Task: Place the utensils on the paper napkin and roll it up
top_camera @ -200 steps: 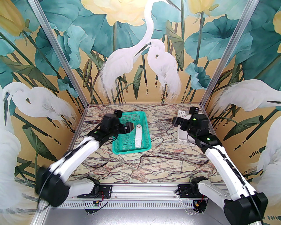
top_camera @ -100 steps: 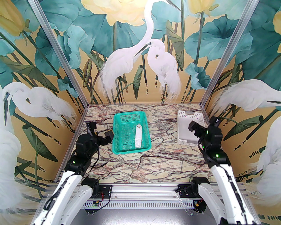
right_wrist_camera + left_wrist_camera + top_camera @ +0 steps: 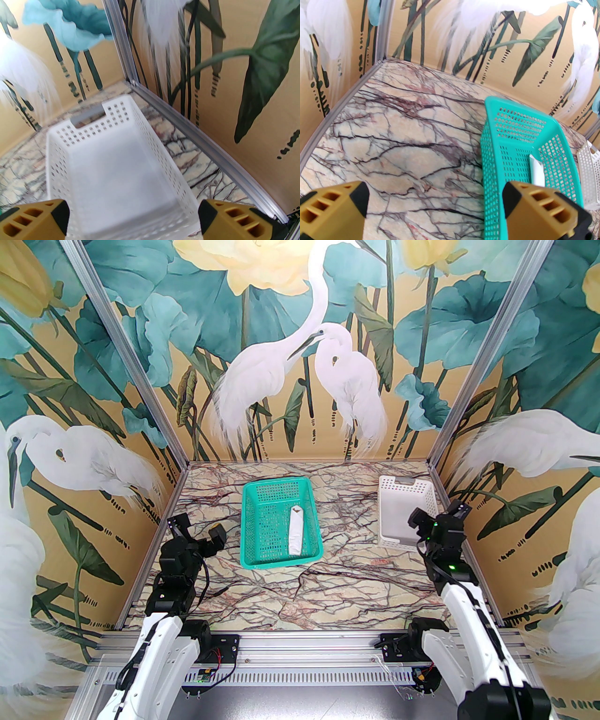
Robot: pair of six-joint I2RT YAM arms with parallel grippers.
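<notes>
Both jaws gape empty: our left gripper (image 3: 434,201) and right gripper (image 3: 132,211) hang near, since we judge the rolled napkin (image 3: 295,533) in the green basket (image 3: 281,562) finished.

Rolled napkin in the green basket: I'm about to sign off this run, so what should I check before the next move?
1. The napkin roll lies inside the green basket: ok.
2. The roll is wound closed, not unfurling: ok.
3. The utensils are wrapped inside: a brown tip shows at the far end; how many, cannot tell.
4. The left gripper is open, empty and clear of the basket: ok.
5. The right gripper is open and empty: ok.
</notes>
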